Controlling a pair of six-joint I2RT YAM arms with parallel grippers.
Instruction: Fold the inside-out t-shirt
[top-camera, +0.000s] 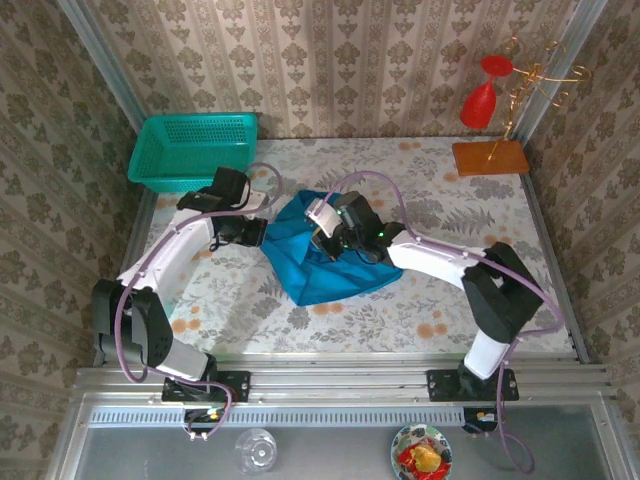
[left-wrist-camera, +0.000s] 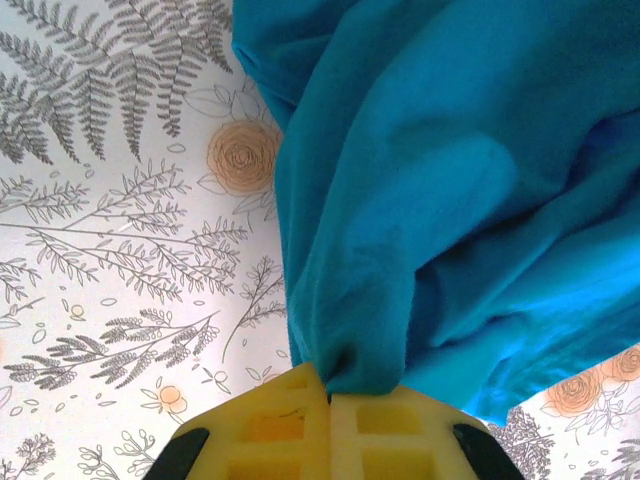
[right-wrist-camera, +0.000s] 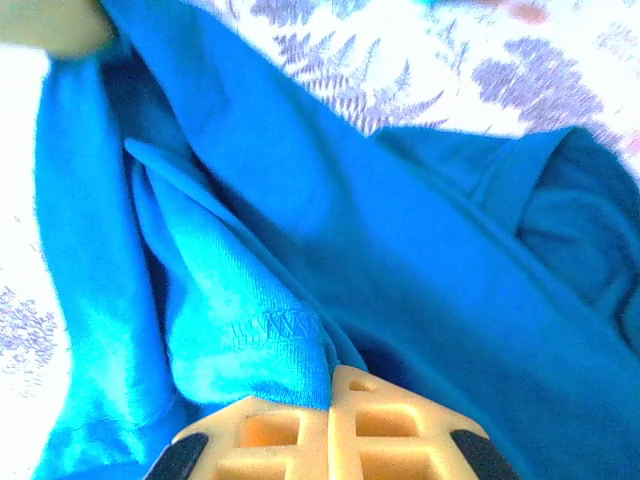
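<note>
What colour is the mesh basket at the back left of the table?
The basket is teal green, clearest in the top external view.

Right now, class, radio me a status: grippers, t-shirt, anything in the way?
Left gripper shut on t-shirt. Right gripper likewise. T-shirt bunched mid-table, unfolded. Basket far left, apart.

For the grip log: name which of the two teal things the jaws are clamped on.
The t-shirt, the soft crumpled cloth in the middle; both pairs of jaws pinch its folds. The rigid mesh basket sits apart at the far left corner.
</note>
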